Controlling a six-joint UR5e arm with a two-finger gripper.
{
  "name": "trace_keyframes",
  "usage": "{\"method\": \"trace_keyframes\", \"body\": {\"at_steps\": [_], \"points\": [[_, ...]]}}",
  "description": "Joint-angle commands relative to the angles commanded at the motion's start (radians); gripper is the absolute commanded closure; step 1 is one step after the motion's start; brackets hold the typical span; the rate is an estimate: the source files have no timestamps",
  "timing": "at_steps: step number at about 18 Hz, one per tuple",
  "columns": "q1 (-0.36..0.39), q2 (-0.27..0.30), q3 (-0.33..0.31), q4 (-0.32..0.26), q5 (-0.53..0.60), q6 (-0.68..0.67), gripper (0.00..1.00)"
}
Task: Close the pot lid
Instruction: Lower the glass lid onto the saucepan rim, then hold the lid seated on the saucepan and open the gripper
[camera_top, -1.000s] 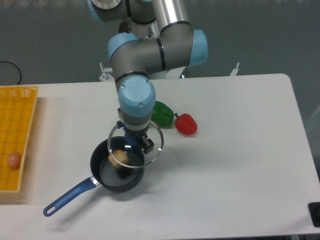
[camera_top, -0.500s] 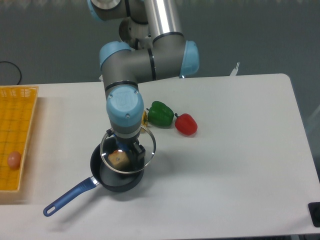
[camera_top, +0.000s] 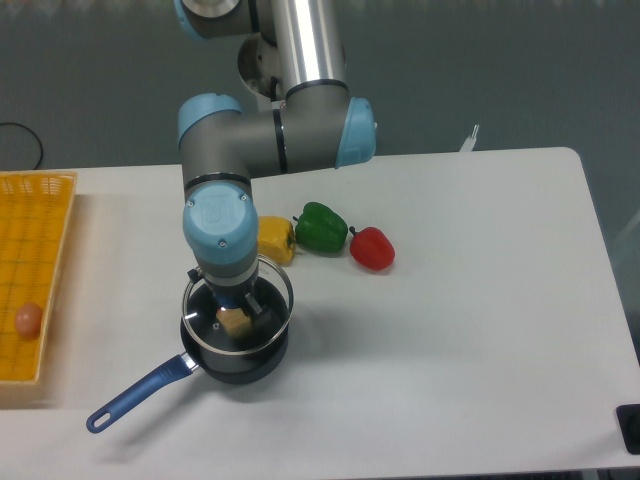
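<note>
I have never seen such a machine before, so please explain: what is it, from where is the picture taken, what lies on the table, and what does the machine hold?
This is a robot arm, grey with light blue joints. One fixed camera looks down at the white table from the front. The arm ends in a gripper, largely hidden by its own wrist, so I cannot see how its jaws stand. A glass lid sits under it, just above or on a black pot with a blue handle. Something small and pale lies inside the pot. Behind are yellow, green and red peppers. At the left is a yellow tray.
</note>
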Motion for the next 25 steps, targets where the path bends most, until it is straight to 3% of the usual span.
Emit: {"method": "trace_keyframes", "body": {"at_steps": [25], "points": [[-0.003, -0.038, 0.014, 0.008, 0.003, -0.006, 0.37]]}}
